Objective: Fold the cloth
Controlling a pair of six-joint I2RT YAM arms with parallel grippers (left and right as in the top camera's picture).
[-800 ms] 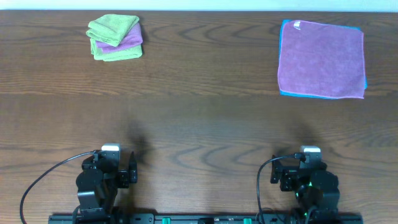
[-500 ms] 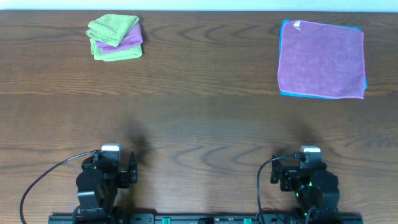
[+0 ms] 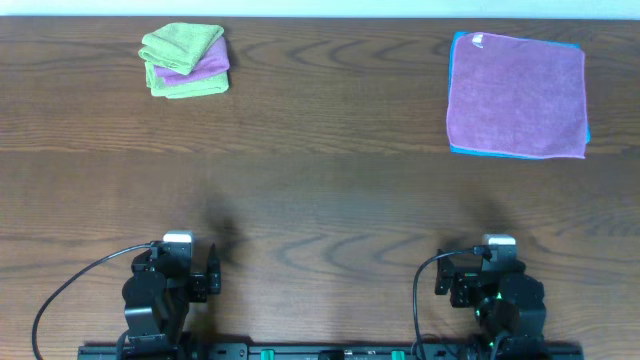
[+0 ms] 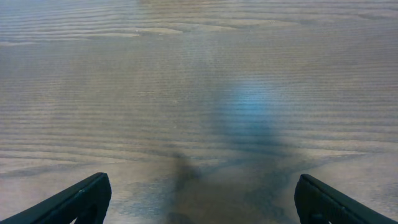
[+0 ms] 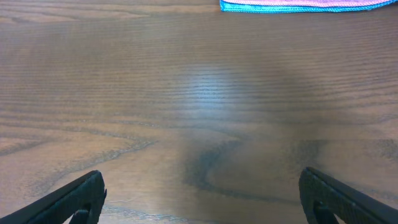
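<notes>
Wood-grain table (image 3: 320, 200) bears square fuzzy cloth (image 3: 516, 95); left claw (image 4: 200, 198), right claw (image 5: 202, 194) gape empty.

The wooden table (image 3: 320, 180) is evenly lit from above. Pale glare is seen just ahead of the left gripper (image 4: 202, 186) and the right gripper (image 5: 200, 186), with soft, blurred shadows beside it.

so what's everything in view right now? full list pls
cloth: 1, purple, flat, far right of the table, on top of the blue cloth
blue cloth: 1, bright blue, under the purple one, only edges showing
folded stack: 1, lime-green with a purple layer between, far left
table: 1, dark brown wood
left gripper: 1, black, near edge, open, holding nothing
right gripper: 1, black, near edge, open, holding nothing
</notes>
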